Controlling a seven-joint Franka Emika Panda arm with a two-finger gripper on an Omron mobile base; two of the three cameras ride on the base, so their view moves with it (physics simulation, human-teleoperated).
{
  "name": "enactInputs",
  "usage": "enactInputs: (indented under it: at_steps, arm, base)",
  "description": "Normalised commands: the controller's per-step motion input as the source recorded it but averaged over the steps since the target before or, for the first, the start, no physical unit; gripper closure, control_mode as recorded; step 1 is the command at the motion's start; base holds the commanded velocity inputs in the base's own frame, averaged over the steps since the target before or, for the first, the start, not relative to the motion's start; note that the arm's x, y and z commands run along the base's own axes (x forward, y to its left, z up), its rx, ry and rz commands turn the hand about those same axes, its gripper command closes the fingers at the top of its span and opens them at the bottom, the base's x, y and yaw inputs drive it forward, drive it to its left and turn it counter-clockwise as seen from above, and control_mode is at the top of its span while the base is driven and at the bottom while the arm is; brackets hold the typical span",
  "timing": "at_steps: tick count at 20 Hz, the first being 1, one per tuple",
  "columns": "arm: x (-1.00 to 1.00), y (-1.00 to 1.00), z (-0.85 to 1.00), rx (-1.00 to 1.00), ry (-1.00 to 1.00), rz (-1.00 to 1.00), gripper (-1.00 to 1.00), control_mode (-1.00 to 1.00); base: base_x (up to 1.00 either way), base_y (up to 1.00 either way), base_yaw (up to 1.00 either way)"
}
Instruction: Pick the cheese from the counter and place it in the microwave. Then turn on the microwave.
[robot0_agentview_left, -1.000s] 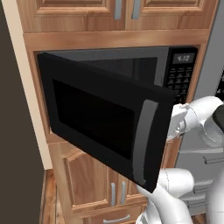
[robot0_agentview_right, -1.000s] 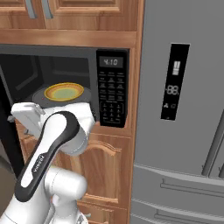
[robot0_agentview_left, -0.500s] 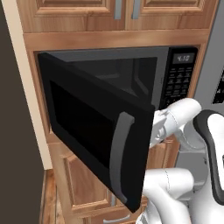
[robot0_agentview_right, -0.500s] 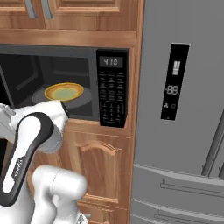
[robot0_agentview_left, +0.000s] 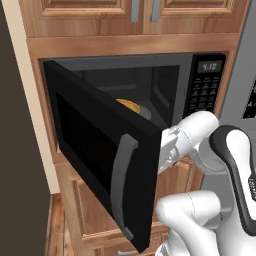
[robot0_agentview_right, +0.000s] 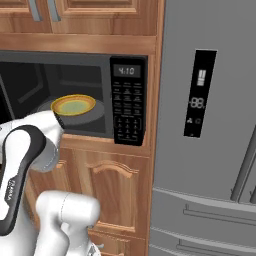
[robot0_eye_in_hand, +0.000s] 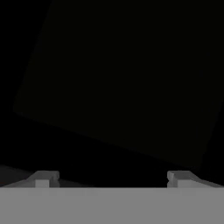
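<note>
microwave (robot0_agentview_left: 150, 90) door ajar, yellow-rimmed plate (robot0_agentview_right: 73, 105) inside, claw (robot0_eye_in_hand: 113, 177) fingers apart — facing dark door

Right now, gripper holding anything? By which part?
Nothing. In the hand view the gripper is open, fingertips wide apart with empty space between, facing the dark inner side of the microwave door.

The microwave (robot0_agentview_left: 150, 95) door (robot0_agentview_left: 100, 155) swings half open across my front, leaving its cavity open from the right; beside the plate (robot0_agentview_right: 73, 105) inside lies bare floor.
</note>
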Motion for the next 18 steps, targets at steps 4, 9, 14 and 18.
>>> enactInputs:
  at_steps: [4, 9, 14, 18]
  arm:
    - [-0.3, 0.47, -0.16, 0.0, 0.0, 0.0, -1.0, -1.0]
    - [-0.13, 0.02, -0.01, 0.0, -0.01, -0.05, -1.0, -1.0]
    - [-0.17, -0.95, 0.17, 0.17, -0.01, -0.04, -1.0, -1.0]
    - [-0.09, -1.0, 0.04, 0.03, -0.07, -0.05, -1.0, -1.0]
  base:
    - [0.0, 0.0, 0.0]
    - [0.0, 0.0, 0.0]
    - [0.0, 0.0, 0.0]
    - [0.0, 0.0, 0.0]
